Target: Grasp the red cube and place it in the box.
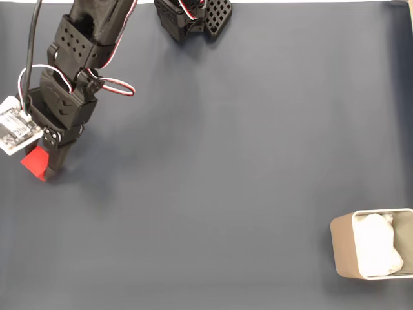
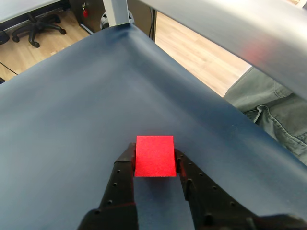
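The red cube (image 1: 33, 161) is at the far left of the dark blue mat in the fixed view, between the fingers of my gripper (image 1: 42, 165). In the wrist view the red cube (image 2: 154, 156) fills the gap between the two black fingertips, and my gripper (image 2: 154, 154) is shut on it from both sides. I cannot tell whether the cube rests on the mat or is just above it. The box (image 1: 342, 248), beige with white crumpled lining, stands at the lower right corner of the mat, far from the gripper.
The arm's black base (image 1: 193, 16) sits at the top edge. A white label (image 1: 14, 126) and looped cables (image 1: 116, 85) hang by the wrist. Beyond the mat's edge the wrist view shows a wooden floor (image 2: 201, 48), an office chair (image 2: 33, 24) and a person's trousers (image 2: 268, 110).
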`<action>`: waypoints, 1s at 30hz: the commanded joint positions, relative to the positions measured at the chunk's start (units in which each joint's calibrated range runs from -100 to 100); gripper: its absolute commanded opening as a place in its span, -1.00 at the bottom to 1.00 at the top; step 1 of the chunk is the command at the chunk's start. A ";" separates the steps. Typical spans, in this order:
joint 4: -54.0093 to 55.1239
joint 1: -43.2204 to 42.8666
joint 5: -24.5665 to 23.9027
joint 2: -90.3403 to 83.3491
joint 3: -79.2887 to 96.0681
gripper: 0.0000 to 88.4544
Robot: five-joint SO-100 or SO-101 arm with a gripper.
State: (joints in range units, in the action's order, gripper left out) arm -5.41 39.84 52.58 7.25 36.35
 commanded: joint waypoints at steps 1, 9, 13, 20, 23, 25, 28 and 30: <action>-1.64 -1.56 -0.44 -5.17 -3.04 -0.97; -10.33 -5.53 -1.61 -10.72 -7.42 -0.98; -12.95 -7.81 -1.95 -13.23 -9.07 -0.99; -14.51 -12.85 -1.81 -17.91 -9.52 -0.99; -16.23 -15.19 -1.76 -19.64 -9.89 -0.99; -17.05 -16.90 -1.71 -20.86 -9.89 -0.99; -18.28 -19.74 -1.56 -22.85 -9.89 -0.99; -18.44 -21.73 -1.42 -24.06 -9.52 -1.00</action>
State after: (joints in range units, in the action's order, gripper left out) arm -23.39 21.44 50.92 -11.94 30.02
